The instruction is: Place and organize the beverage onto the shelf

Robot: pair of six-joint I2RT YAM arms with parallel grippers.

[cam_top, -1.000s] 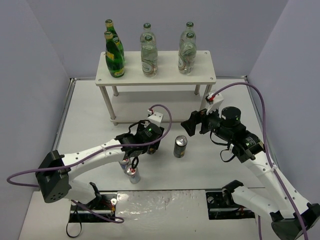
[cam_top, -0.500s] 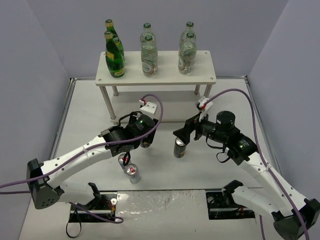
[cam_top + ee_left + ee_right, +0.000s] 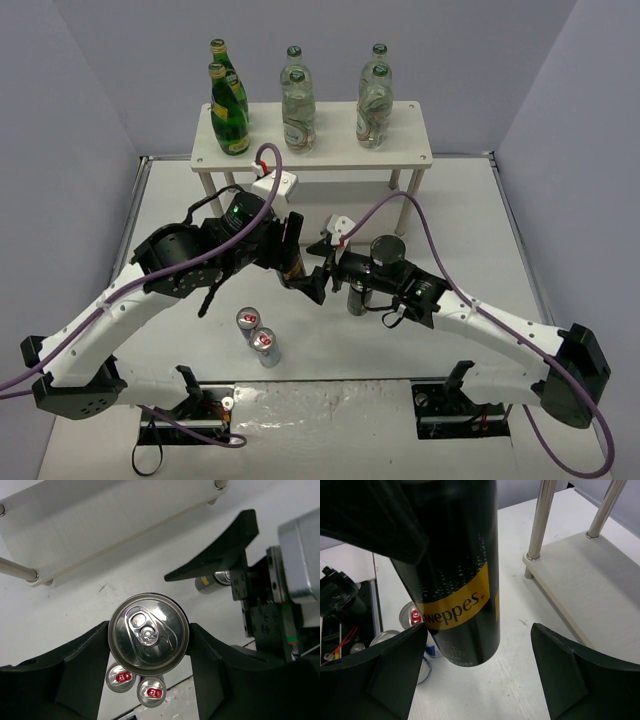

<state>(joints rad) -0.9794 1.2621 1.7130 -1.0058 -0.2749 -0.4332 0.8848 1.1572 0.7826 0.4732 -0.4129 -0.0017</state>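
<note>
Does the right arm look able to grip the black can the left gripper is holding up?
Probably yes: the right gripper has its open fingers either side of the black can, on its lower body below the left gripper, with nothing in between.

On the shelf (image 3: pixel 400 150), three bottle pairs stand front-to-back: left pair (image 3: pixel 230 115), middle pair (image 3: pixel 298 110), right pair (image 3: pixel 374 105). Before the shelf's middle, above the table (image 3: pixel 170 200), hangs a raised can (image 3: pixel 148 633). Just right of it stands what seems to be a second can (image 3: pixel 356 302), half hidden. Two cans (image 3: pixel 257 332) sit side by side near the table's front edge.
</note>
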